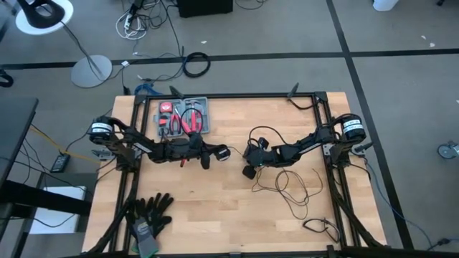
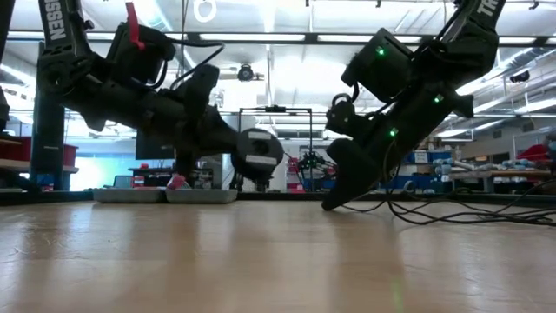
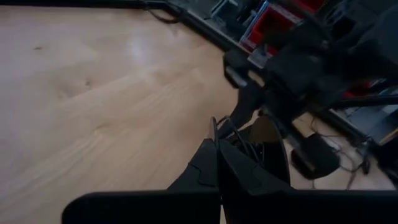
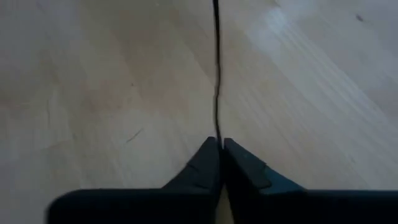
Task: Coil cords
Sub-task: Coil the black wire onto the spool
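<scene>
I have two pincers over one wooden table (image 1: 237,215). My right pincer (image 4: 219,142) is pressed down near the table's middle, its two fingers closed on the cord (image 4: 217,74), which runs straight out ahead of the tips across the bare wood. In the overhead view the same pincer (image 1: 249,172) sits partway along that cord (image 1: 290,188), and the rest of it trails behind me toward my right-hand edge in a few loose loops. I count one cord; I cannot make out its puck end for certain.

My left pincer (image 3: 217,149) is shut, fingers together, with thin black wire (image 3: 239,134) bunched just ahead of the tips; I cannot tell whether it is actually pinched. From above, this pincer (image 1: 215,154) lies just beside the right one, a small gap between them.

Beyond my left pincer stands one grey tray (image 1: 204,127) of red-handled tools. On my near left side lies one pair of black gloves (image 1: 149,215).
</scene>
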